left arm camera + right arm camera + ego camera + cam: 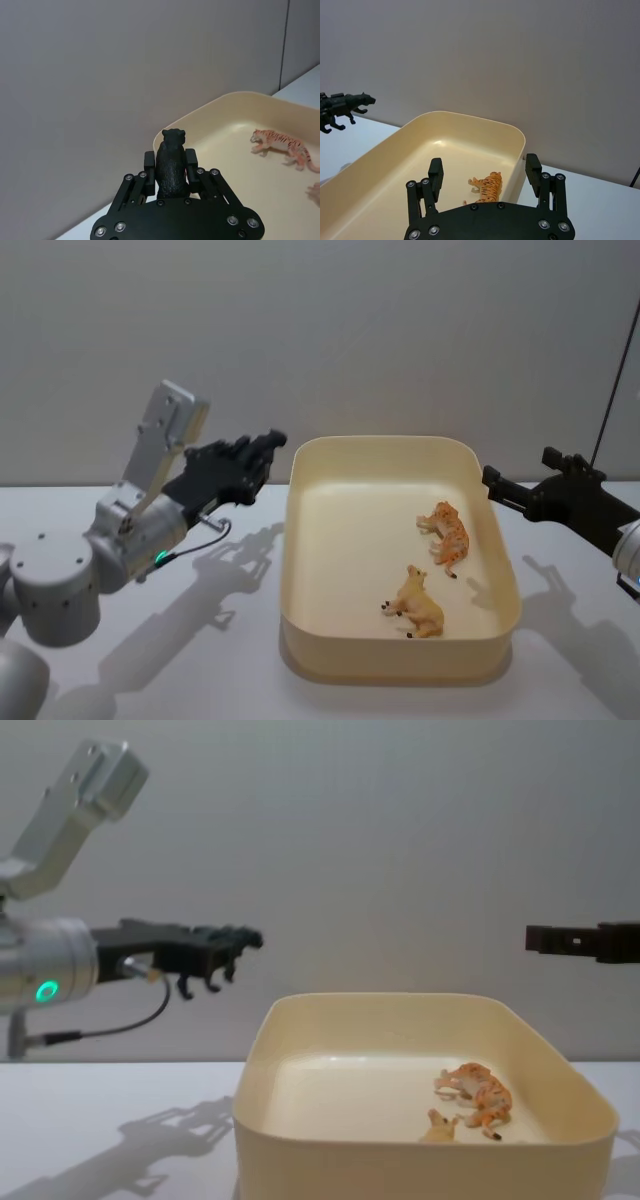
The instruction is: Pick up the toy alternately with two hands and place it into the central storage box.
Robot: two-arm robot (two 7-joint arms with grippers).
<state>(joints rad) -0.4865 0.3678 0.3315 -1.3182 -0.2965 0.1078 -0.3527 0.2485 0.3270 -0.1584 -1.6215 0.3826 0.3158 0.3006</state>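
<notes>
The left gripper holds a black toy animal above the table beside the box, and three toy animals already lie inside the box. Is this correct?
Not quite: the box holds two toys, a striped tiger and a tan animal, as the head view shows. The left gripper does hold the black toy animal beside the box.

Three toy animals: one black panther (pixel 222 952), one orange tiger (pixel 447 535), one tan lion (pixel 418 606). One cream storage box (pixel 300 540). Two grippers: left gripper (pixel 262 452), right gripper (pixel 493 480).
</notes>
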